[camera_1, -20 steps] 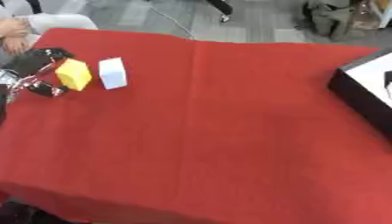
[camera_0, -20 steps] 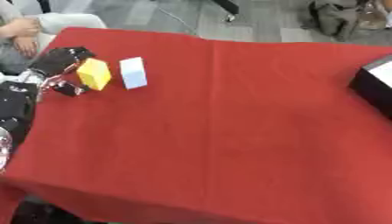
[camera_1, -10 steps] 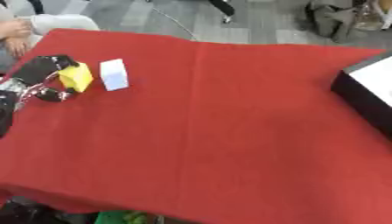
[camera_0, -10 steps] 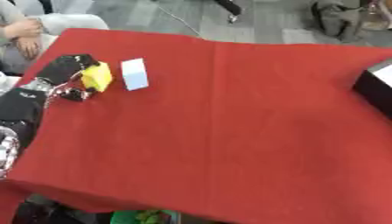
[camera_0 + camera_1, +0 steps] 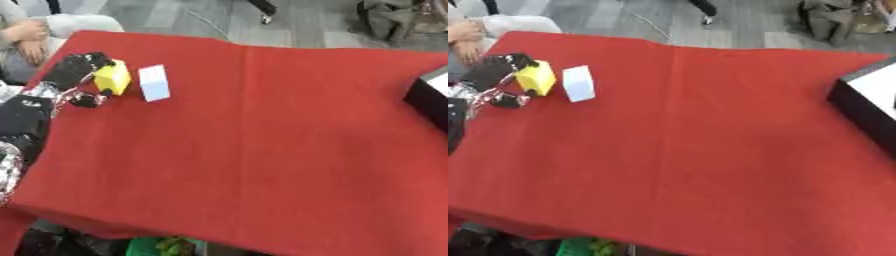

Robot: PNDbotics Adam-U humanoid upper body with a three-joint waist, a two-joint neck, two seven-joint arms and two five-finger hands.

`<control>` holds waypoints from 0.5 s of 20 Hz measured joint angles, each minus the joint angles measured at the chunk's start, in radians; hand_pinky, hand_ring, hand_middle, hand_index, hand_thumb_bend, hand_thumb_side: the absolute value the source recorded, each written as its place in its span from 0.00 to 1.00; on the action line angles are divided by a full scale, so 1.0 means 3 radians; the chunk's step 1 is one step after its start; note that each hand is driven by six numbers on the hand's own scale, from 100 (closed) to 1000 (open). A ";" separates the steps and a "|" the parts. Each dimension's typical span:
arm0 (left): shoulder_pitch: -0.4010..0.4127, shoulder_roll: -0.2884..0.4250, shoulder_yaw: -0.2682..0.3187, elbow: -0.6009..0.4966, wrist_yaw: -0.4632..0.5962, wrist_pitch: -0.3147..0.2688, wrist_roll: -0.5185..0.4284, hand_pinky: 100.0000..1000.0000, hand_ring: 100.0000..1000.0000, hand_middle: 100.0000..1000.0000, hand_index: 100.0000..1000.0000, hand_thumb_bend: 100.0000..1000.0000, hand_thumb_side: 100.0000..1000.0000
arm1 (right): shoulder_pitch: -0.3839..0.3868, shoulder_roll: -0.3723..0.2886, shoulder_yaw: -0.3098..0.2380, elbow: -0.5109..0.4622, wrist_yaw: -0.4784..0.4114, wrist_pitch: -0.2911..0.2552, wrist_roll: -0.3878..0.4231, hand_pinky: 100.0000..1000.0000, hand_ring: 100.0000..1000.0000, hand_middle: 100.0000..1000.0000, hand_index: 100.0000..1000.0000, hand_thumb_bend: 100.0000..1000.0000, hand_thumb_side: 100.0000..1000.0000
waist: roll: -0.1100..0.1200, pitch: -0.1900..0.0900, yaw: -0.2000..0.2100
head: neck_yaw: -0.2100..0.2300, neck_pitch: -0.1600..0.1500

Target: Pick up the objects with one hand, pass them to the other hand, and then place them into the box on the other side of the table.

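Note:
A yellow block (image 5: pixel 112 77) stands near the table's far left corner, with a white block (image 5: pixel 154 83) just to its right. My left hand (image 5: pixel 73 74) is at the yellow block's left side, fingers curled over its top and thumb low beside it, so the block sits between them. A black box (image 5: pixel 868 106) with a pale inside lies at the right edge of the red table (image 5: pixel 262 145). My right hand shows in neither view.
A person sits beyond the far left corner, hands (image 5: pixel 30 40) off the table. Bags (image 5: pixel 833 20) lie on the floor past the far edge. Something green (image 5: pixel 166 246) shows below the near edge.
The camera has shifted a little. My left hand has closed further onto the yellow block, fingers now over its top; the white block has not moved.

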 measured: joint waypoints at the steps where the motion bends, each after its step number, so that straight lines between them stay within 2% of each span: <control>1: 0.0003 0.0000 0.0053 -0.0123 0.0049 -0.0083 -0.0081 0.60 0.43 0.40 0.61 0.00 0.00 | 0.0000 0.0007 0.0023 -0.0012 0.0000 -0.0024 0.0009 0.71 0.70 0.74 0.98 0.28 0.64 | 0.0004 -0.0004 0.0008 | -0.0020 0.0000; 5: 0.0093 0.0000 0.0238 -0.0688 0.0441 -0.0458 -0.0469 0.60 0.42 0.39 0.60 0.00 0.00 | -0.0003 0.0030 0.0146 -0.0120 0.0001 -0.0158 0.0074 0.72 0.70 0.74 0.98 0.28 0.65 | 0.0011 -0.0031 0.0040 | -0.0120 0.0001; 10: 0.0293 -0.0064 0.0323 -0.1358 0.1329 -0.0821 -0.1092 0.60 0.39 0.35 0.58 0.00 0.05 | -0.0063 0.0095 0.0362 -0.0333 0.0067 -0.0424 0.0166 0.79 0.76 0.78 0.96 0.31 0.63 | 0.0025 -0.0039 0.0063 | -0.0289 0.0011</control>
